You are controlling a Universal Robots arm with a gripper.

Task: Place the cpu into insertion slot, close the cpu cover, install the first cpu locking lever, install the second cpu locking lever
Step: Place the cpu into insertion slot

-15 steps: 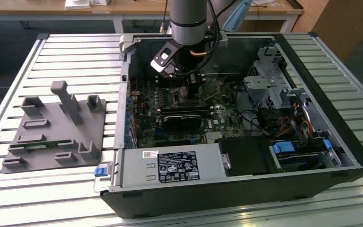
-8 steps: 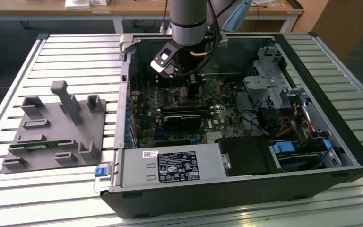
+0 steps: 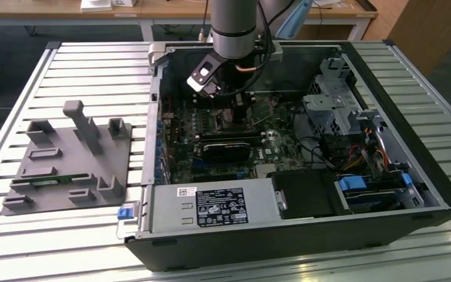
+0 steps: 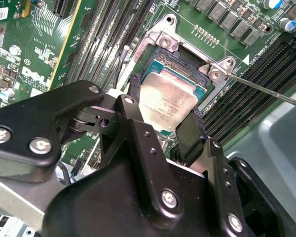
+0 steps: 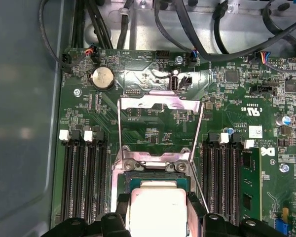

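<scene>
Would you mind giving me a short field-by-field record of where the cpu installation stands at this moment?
arm: reaching down into the open computer case
gripper: shut on the cpu, fingers at two opposite edges
cpu: held just over the insertion slot, not seated
insertion slot: partly uncovered, dark centre showing
cpu cover: flipped open, lying back over the green board
locking lever: thin rod, free beside the slot, not latched
</scene>
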